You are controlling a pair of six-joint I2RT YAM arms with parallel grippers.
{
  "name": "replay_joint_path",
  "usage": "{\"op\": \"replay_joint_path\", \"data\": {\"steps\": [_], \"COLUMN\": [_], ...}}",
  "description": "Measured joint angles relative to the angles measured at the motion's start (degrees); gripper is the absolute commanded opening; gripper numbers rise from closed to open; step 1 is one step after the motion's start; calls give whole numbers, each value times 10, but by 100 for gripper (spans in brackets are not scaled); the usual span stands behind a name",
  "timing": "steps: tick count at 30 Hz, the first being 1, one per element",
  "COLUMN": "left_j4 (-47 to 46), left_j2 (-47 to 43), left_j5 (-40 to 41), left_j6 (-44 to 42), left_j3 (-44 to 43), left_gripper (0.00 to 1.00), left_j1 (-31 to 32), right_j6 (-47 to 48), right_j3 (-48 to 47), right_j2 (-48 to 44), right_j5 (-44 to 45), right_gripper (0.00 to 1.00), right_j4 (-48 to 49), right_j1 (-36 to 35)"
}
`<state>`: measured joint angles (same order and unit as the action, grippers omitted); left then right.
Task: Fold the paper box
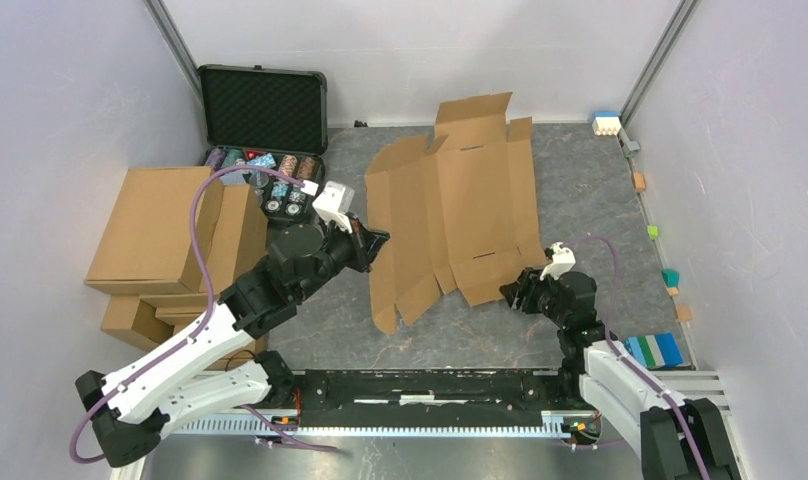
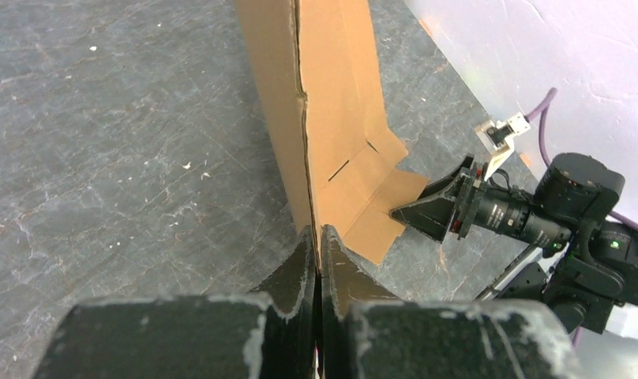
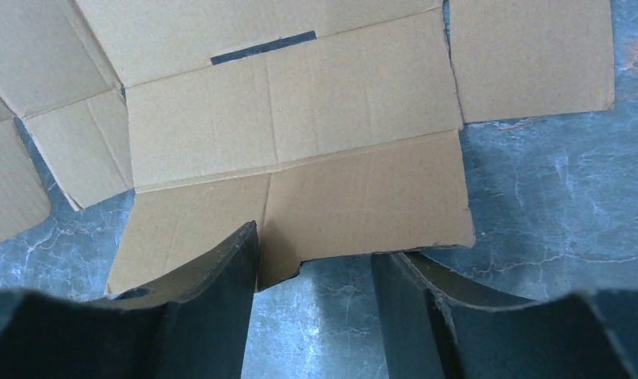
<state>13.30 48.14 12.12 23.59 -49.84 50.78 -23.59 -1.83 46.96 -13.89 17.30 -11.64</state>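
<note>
Left end effector point(image 2: 317, 238) on paper box point(image 2: 341, 118)

The paper box point(image 1: 470, 190) is plain brown corrugated cardboard, matt, with pressed creases and slightly rough cut edges. The desk point(image 2: 103, 118) has a dark grey, mottled, stone-like surface, scratched and faintly sheened. The jaws of the left gripper point(image 2: 319, 237) look like matt black plastic, scuffed pale along their edges. The stacked cartons point(image 1: 155, 225) are the same matt brown cardboard; the open case point(image 1: 263, 105) is lined with dimpled black foam.
</note>
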Motion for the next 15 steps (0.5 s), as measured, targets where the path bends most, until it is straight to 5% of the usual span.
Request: {"op": "replay_joint_path", "data": {"steps": [4, 6, 10, 12, 15], "left_j4": [13, 18, 35, 36, 38], "left_j2": [0, 0, -2, -7, -23], "left_j5": [-3, -6, -15, -26, -42], "left_j6": [24, 37, 68, 84, 106], "left_j3": [0, 0, 0, 9, 38], "left_gripper": [2, 2, 2, 2, 2], "left_j1": [-26, -41, -80, -104, -140], "right_j6": [4, 0, -23, -50, -82], "right_j3": [-6, -13, -21, -21, -22], "right_j2": [-22, -29, -43, -40, -22], "right_j5": [-3, -9, -36, -55, -73], "right_gripper": [81, 78, 47, 25, 15], "right_j4": [-30, -42, -51, -44, -31], "right_j1": [0, 0, 0, 0, 0]}}
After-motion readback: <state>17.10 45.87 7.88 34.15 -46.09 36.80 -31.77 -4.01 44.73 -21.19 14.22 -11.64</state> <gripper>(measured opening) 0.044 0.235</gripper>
